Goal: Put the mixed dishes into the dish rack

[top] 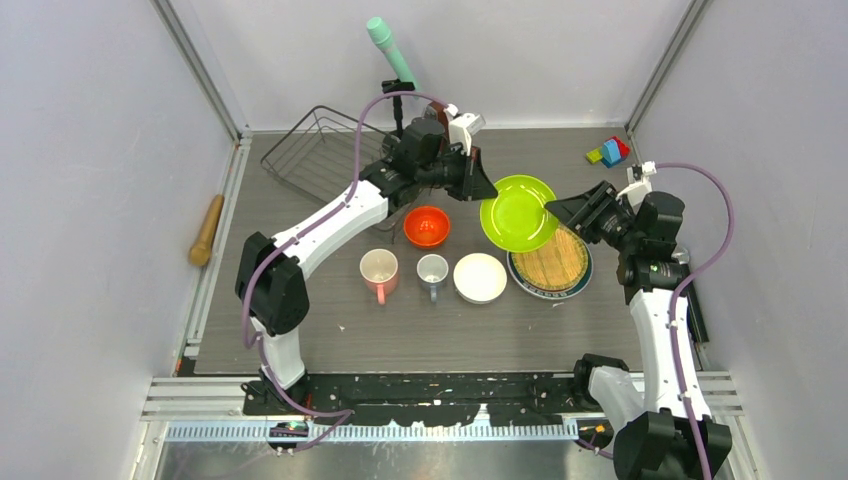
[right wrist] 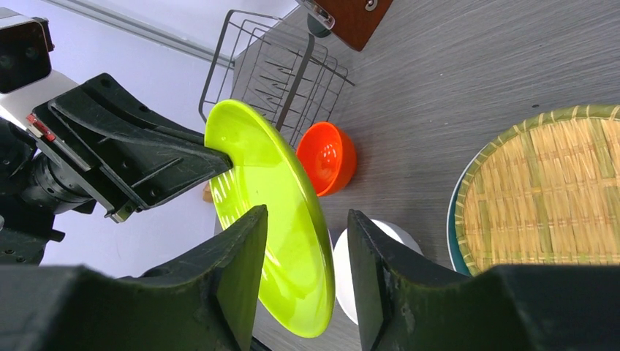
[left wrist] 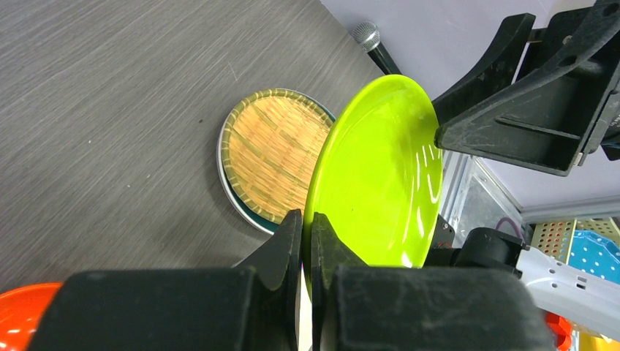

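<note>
Your left claw [top: 482, 186] is pinched tight on the left rim of the lime-green plate [top: 518, 212]. The plate hangs tilted in the air, clear of the tabletop [top: 400, 335]. Your right claw [top: 562, 212] straddles the opposite rim with its fingers parted. From the right wrist, a gap shows between the plate and one finger.

From above, the held plate's lower right edge overlaps the tan plate [top: 555, 262]. The tan plate lies on the white teal-rimmed plate [top: 522, 280], close to the tabletop's right edge. The orange-red bowl [top: 427, 226] sits just left of the held plate. Nearer you, the pink mug [top: 379, 270], small grey-blue mug [top: 432, 270] and white bowl [top: 480, 277] stand in a row. Bare tabletop runs between that row and the near edge. The dish rack [top: 315, 150] sits in the far left corner, behind your left arm and close to the walls.
</note>
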### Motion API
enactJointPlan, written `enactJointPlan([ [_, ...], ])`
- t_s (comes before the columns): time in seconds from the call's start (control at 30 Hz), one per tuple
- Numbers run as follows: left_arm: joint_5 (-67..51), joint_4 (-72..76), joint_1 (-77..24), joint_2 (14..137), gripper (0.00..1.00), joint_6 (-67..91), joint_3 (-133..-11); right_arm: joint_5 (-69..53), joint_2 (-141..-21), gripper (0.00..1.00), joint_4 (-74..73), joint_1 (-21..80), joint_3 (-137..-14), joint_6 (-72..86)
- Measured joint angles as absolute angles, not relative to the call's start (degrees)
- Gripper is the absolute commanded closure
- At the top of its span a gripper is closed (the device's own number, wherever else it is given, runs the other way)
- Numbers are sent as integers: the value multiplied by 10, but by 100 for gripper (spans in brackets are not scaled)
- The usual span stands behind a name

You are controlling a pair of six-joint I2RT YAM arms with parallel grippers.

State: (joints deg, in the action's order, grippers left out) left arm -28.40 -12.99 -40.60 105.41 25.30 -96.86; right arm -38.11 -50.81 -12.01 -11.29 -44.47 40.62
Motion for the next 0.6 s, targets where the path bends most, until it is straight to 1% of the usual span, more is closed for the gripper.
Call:
enactJointPlan([
  [0.1, -290, -131, -406, 1054, 100, 253, -969, -381, -509, 56, -121, -113, -445, 405],
  [0.13, -293, -131, -406, 1054, 100, 253, -969, -381, -509, 63, -121, -113, -445, 405],
  [0.2, -296, -131, -406, 1054, 100, 254, -969, -380, -509, 70, -121, -113, -445, 403],
  [0.23, -298, -131, -406, 1054, 100, 255, -969, -380, -509, 71, -121, -113, -445, 404],
  [0.3, -300, -131, -406, 1054, 100, 256, -969, -380, -509, 82, -121, -112, -445, 404],
  [0.33, -301, -131, -406, 1054, 100, 257, -969, -380, -509, 92, -122, -112, -445, 403],
  [0.37, -302, -131, -406, 1054, 100, 260, -969, -381, -509, 96, -122, -112, -445, 401],
  [0.4, -300, -131, -406, 1054, 94, 264, -969, -383, -509, 99, -122, -112, -445, 395],
  [0.5, -300, -131, -401, 1054, 68, 272, -969, -389, -509, 99, -123, -109, -445, 380],
  [0.57, -295, -131, -401, 1053, 56, 267, -969, -385, -509, 100, -128, -107, -445, 380],
  [0.6, -290, -133, -403, 1051, 49, 263, -969, -382, -509, 100, -128, -107, -445, 381],
])
